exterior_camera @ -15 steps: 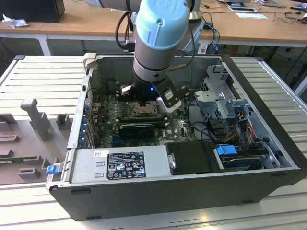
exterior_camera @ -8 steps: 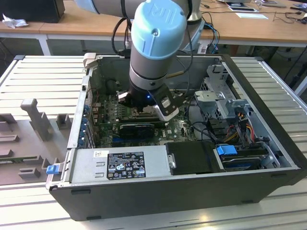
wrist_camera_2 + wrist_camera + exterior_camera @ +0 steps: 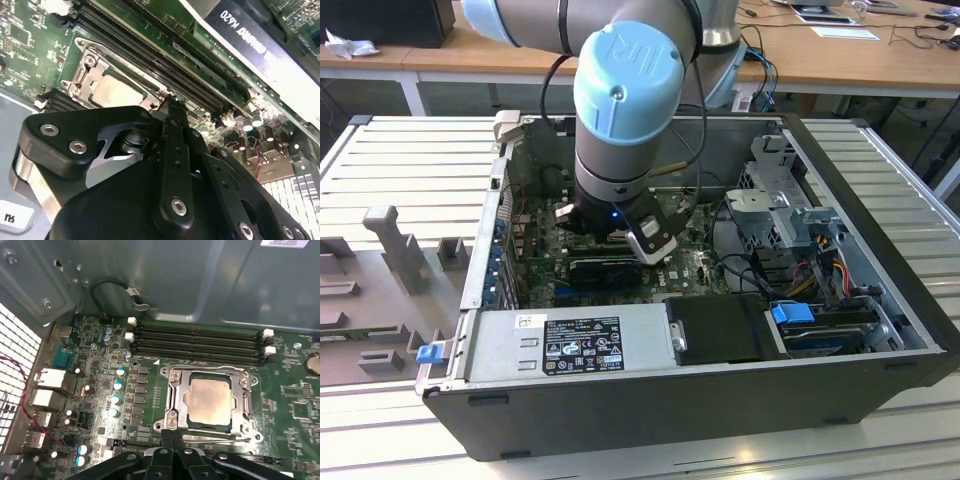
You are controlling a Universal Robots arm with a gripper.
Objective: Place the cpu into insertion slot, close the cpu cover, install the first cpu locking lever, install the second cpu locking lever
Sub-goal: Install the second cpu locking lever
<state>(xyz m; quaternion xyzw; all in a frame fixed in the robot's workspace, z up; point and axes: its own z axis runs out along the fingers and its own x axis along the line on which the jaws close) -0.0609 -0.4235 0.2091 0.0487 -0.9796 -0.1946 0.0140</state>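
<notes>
Already the cpu (image 3: 210,399) sits flat in the insertion slot (image 3: 186,412) with the cpu cover (image 3: 175,387) down around it, just ahead of the gripper (image 3: 173,437), whose fingers are pressed together on nothing. The thin wire lever (image 3: 215,439) by the fingertips looks stiff and springy — best pushed near its free end. Only the exterior view places the arm inside the computer case (image 3: 880,390) — the second wrist view adds the graphics card (image 3: 260,45).

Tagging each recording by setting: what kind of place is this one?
Probably a robotics lab or test workshop. An open desktop computer case lies on a slatted metal workbench, wooden desks with cables stand behind, and the pincer hovers beside the cpu on the motherboard.
</notes>
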